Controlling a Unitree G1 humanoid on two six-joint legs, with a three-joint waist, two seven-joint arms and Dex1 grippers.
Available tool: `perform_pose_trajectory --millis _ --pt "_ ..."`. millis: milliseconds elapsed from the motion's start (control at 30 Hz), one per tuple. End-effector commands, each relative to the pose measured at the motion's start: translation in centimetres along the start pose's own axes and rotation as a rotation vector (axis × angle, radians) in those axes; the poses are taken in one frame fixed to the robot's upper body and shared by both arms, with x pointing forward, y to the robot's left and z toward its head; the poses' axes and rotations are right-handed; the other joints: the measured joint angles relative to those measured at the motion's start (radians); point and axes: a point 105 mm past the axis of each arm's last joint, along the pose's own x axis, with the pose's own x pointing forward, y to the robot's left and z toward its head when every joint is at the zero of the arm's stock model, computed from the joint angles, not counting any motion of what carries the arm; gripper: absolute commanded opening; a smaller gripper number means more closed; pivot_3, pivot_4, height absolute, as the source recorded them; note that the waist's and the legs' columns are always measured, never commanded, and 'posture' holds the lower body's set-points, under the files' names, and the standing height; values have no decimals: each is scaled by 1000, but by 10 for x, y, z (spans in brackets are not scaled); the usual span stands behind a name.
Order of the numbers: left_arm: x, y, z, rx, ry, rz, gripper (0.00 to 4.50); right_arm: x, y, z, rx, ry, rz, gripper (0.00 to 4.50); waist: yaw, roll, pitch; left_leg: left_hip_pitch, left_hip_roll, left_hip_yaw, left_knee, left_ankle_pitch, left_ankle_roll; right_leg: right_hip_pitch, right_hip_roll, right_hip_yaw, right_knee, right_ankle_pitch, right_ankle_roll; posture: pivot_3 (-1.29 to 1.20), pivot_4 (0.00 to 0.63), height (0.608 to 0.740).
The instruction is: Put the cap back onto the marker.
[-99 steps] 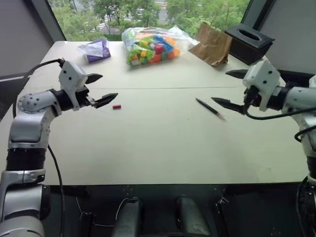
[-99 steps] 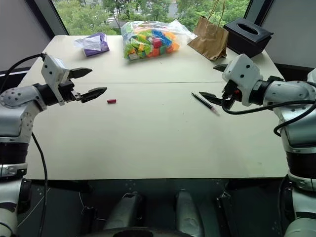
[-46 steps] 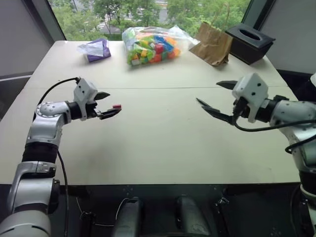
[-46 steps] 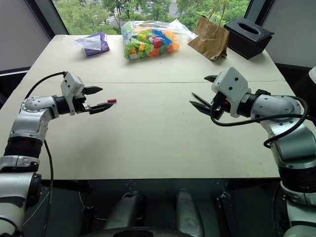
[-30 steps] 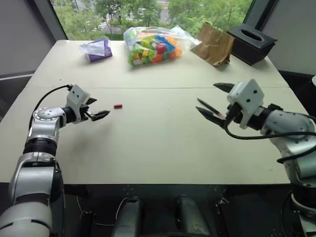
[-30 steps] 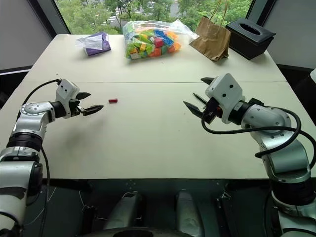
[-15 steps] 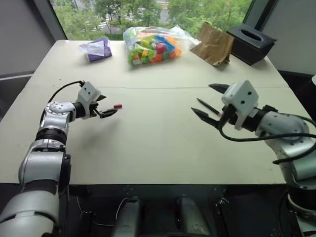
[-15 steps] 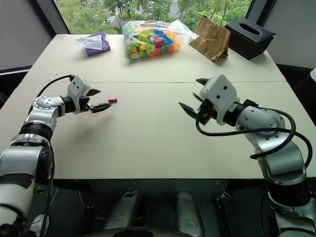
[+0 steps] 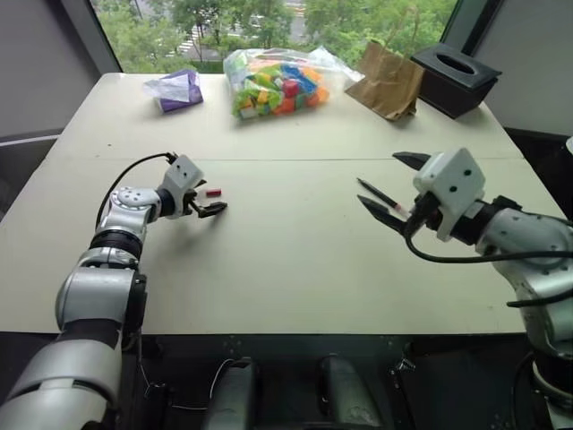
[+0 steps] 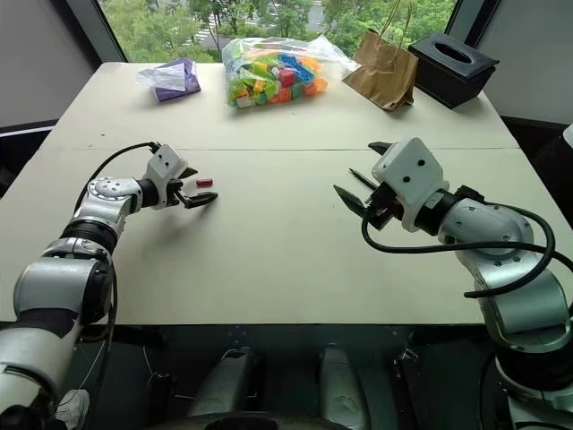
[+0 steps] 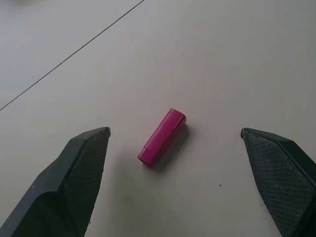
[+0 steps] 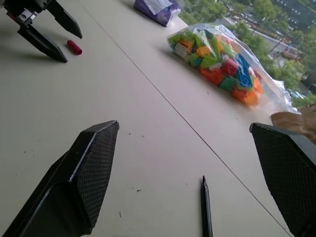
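Note:
The cap (image 9: 213, 192) is a tiny red cylinder lying flat on the pale table, left of centre. My left gripper (image 9: 212, 199) is low over the table and open. In the left wrist view the cap (image 11: 162, 137) lies between the two black fingers (image 11: 74, 173), touching neither. The marker (image 9: 371, 189) is thin and dark and lies on the table at the right, partly behind my right gripper (image 10: 355, 167). That gripper hovers above it, open and holding nothing. The right wrist view shows the marker (image 12: 205, 207) on the table between its fingers.
At the table's far side stand a clear bag of colourful blocks (image 9: 277, 81), a purple pouch (image 9: 177, 90), a brown paper bag (image 9: 387, 81) and a black tissue box (image 9: 454, 76). A seam line crosses the table just beyond the cap.
My left gripper has slid to the right along the table and now has the cap between its open fingers. The right gripper has also moved a little.

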Motion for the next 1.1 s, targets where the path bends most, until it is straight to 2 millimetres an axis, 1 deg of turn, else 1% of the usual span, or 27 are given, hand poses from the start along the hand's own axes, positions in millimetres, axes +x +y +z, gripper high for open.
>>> perform_pose_trajectory --millis 33,133,200,367,467,633,700,733,1000,1100 --pt "1 2 -6 -38 32 31 4427 -7 -6 13 -45 -32 -34 4393 0 0 0 0 0 0 0 0 0 0 0 0 0 0 0 0 150 740" --pt "3 -1 -12 -76 52 27 4427 -9 -7 14 -51 -27 -39 4393 0 0 0 2 0 0 0 0 0 3 0 0 0 0 0 0 150 740" --pt "5 -2 -14 -140 46 33 4427 -10 -8 14 -55 -23 -44 4393 0 0 0 4 0 0 0 0 0 4 0 0 0 0 0 0 150 740" --pt "7 -4 -18 -195 61 44 4427 -12 -10 16 -64 -17 -60 4393 1 0 -1 5 0 -2 1 0 0 7 0 -1 0 0 0 0 150 740" --pt "7 -5 -20 -183 76 37 3693 -13 -10 17 -66 -13 -68 4393 0 0 -1 6 0 -2 1 0 0 7 0 -2 0 0 0 0 150 740" --pt "7 -6 -22 -177 86 29 1281 -15 -10 17 -69 -7 -77 4393 -1 0 -1 6 0 -2 1 0 0 7 0 -2 0 0 0 0 150 740" --pt "7 -7 -23 -177 93 25 205 -15 -10 17 -69 -4 -78 4393 -1 0 -1 6 0 -2 1 0 0 7 0 -2 0 0 0 0 150 740" --pt "7 -8 -23 -176 97 20 94 -15 -10 16 -70 -3 -78 4393 -1 0 -1 6 0 -2 1 0 0 7 0 -2 0 0 0 0 150 740" --pt "6 -15 -30 -161 111 -33 94 -15 -9 16 -66 1 -73 4393 -1 0 -1 6 0 -2 1 0 0 7 0 -2 0 0 0 0 150 740" --pt "4 -23 -28 -124 83 -109 94 -14 -7 15 -55 -4 -73 4393 -2 0 -1 6 0 -2 1 0 0 7 0 -2 -1 0 0 0 150 740"
